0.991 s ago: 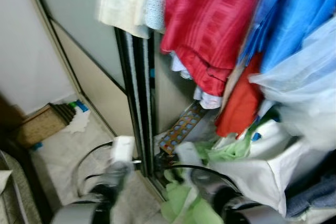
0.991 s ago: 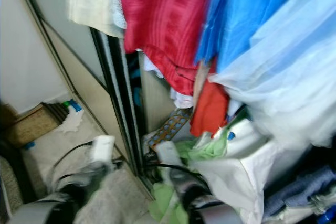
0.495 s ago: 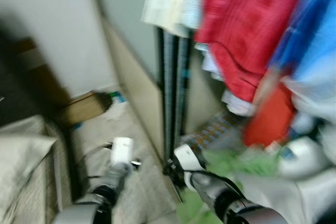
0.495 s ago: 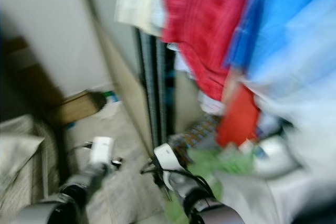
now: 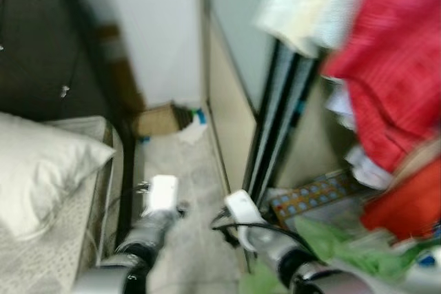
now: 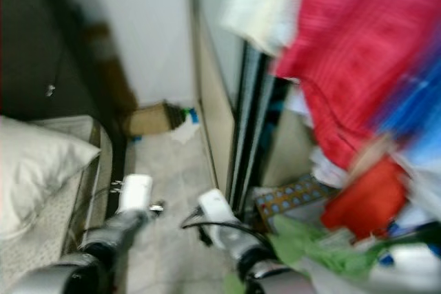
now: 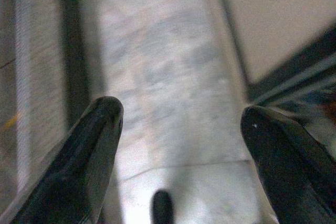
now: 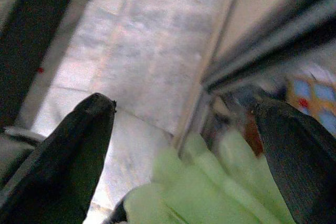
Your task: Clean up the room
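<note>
Green cloth (image 8: 210,182) lies at the foot of the wardrobe track (image 5: 272,135), just beneath the right gripper (image 8: 184,124), fingers spread, holding nothing. Left gripper (image 7: 178,124), also spread, hangs over bare floor (image 7: 157,66) beside the track. Red garment (image 5: 393,60) hangs above.

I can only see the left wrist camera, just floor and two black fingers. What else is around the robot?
Observer: To the robot's left there's a bed with a white pillow on it.
Operator: Cool! What's on the other side?
Observer: An open closet with a red garment hanging in it.
Operator: Is the other gripper holding anything?
Observer: No. The right gripper is open, with a green cloth on the floor just below it.
Operator: Anything on the floor ahead?
Observer: A cardboard box sits by the far wall.
</note>
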### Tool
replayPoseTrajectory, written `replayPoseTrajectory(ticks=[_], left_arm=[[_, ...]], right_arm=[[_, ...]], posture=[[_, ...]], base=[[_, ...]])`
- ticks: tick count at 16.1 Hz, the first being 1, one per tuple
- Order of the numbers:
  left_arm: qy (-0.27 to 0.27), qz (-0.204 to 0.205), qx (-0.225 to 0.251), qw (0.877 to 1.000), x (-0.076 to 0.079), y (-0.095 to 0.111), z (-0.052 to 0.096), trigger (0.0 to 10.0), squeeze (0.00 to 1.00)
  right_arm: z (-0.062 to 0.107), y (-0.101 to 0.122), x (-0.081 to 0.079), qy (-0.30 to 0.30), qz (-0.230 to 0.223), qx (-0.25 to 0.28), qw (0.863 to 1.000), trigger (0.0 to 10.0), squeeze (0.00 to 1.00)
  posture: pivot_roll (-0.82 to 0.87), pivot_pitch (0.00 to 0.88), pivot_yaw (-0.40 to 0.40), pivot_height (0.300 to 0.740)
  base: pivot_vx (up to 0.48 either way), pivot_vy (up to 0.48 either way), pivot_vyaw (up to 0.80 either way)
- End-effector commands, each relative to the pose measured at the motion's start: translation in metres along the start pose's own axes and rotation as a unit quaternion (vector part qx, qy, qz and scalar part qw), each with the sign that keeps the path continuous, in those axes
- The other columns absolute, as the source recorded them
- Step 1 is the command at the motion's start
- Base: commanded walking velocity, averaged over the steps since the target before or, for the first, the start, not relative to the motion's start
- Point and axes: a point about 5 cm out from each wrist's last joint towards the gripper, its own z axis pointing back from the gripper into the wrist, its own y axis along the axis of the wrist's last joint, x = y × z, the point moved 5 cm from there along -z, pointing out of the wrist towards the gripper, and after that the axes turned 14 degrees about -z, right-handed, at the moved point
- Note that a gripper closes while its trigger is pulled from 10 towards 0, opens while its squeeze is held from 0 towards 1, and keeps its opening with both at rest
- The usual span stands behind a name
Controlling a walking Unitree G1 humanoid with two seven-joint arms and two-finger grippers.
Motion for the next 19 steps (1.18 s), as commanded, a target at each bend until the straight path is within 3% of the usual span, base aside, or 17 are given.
replayPoseTrajectory(ticks=[1,5,10,12,19], left_arm=[[-0.010,-0.001,0.014,1.000,0.006,0.009,0.000,10.0,0.00],[-0.027,0.001,0.020,0.999,0.011,0.012,0.000,10.0,0.00],[-0.053,0.022,0.031,0.998,0.017,0.017,0.000,10.0,0.00],[-0.054,0.022,0.031,0.998,0.017,0.017,0.000,10.0,0.00],[-0.055,0.019,0.029,0.998,0.017,0.016,0.000,10.0,0.00]], right_arm=[[0.000,0.000,-0.002,0.002,0.000,-0.001,1.000,10.0,0.00],[0.000,0.001,-0.003,0.004,0.002,0.001,1.000,10.0,0.00],[0.000,0.004,-0.003,0.007,0.006,0.008,1.000,10.0,0.00],[0.000,0.006,-0.006,0.014,0.029,0.010,0.999,10.0,0.00],[0.000,0.005,-0.007,0.016,0.029,0.008,0.999,10.0,0.00]], posture=[[-0.08,0.000,-0.016,0.740],[-0.08,0.000,-0.019,0.740],[-0.08,0.000,-0.020,0.740],[-0.08,0.000,-0.021,0.740],[-0.08,0.000,-0.018,0.740]], base=[[0.000,0.000,0.80],[0.000,0.000,0.80],[0.000,0.000,0.00],[0.000,0.000,0.80],[0.000,0.000,0.80]])
